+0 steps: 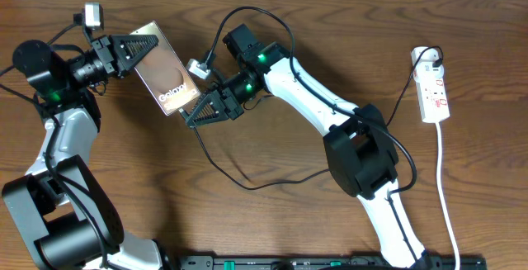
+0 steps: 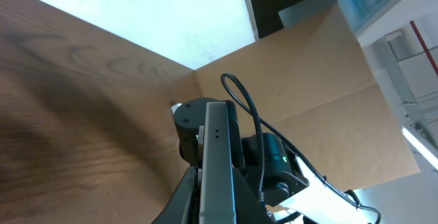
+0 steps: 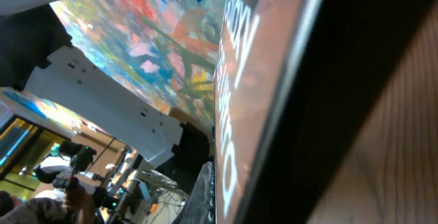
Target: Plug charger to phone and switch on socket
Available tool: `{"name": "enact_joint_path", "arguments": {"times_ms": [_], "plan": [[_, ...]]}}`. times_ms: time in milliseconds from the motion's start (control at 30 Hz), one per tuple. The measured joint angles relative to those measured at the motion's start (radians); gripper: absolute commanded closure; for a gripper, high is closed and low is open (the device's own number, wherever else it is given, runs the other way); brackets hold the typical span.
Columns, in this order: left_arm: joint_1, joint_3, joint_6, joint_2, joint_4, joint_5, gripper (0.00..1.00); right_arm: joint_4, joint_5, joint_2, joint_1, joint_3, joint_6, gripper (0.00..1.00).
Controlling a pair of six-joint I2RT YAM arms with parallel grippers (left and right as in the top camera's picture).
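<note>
Charger (image 1: 247, 187) slack on table (image 1: 247, 233), lower centre, its tip pinched in the closed right pincer (image 1: 191, 121) just beside the bottom edge of the phone (image 1: 175, 76), which the left pincer (image 1: 148, 49) clamps tilted, upper left, apparently steadying it for insertion; socket (image 1: 435, 92) waits at right.

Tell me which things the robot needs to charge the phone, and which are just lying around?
For the job:
phone
black charger cable
white power strip

Just there:
black rail along the front edge of the wooden table
</note>
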Motion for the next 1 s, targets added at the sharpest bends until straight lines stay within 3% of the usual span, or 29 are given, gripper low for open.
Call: {"name": "enact_joint_path", "arguments": {"times_ms": [1000], "plan": [[0.002, 0.000, -0.001, 0.000, 0.000, 0.001, 0.93, -0.006, 0.002, 0.000, -0.012, 0.000, 0.000, 0.99]]}}
